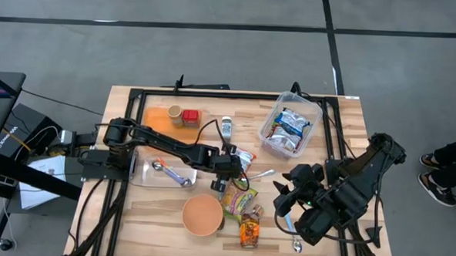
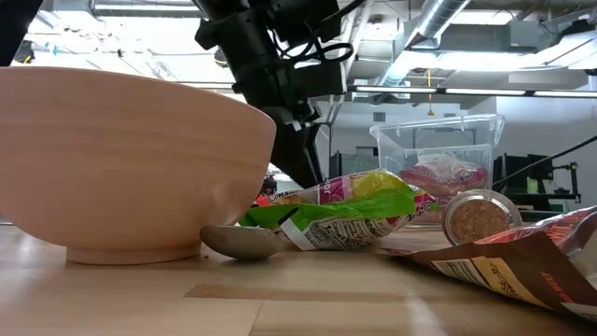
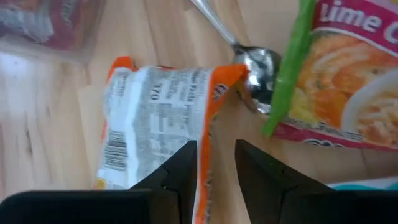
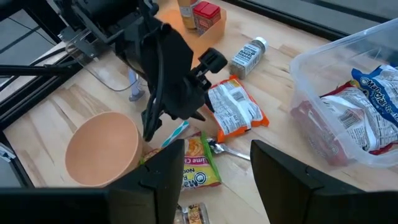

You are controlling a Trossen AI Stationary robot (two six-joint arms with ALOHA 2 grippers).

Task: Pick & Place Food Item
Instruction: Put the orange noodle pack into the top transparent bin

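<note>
Centrally on the wooden surface, the left claw narrowly straddles an orange-edged white snack packet's edge, amid crowding. Right claw hovers agape lower right. Clear plastic bin upper right holds several packets; tan bowl looks empty.

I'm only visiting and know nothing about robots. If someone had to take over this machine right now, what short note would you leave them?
Left gripper: low over the table's middle, fingers slightly apart astride the edge of the orange-and-white packet; no firm grip visible yet.
Right gripper: parked above the table's right side, open, holding nothing.
Things: green-and-pink noodle packet and a spoon beside the orange packet; tan bowl empty near the front; clear bin at the back right already holds packets.
Done: left arm lined up on the packet.
Left: close, lift, and place it; the destination isn't shown.
</note>
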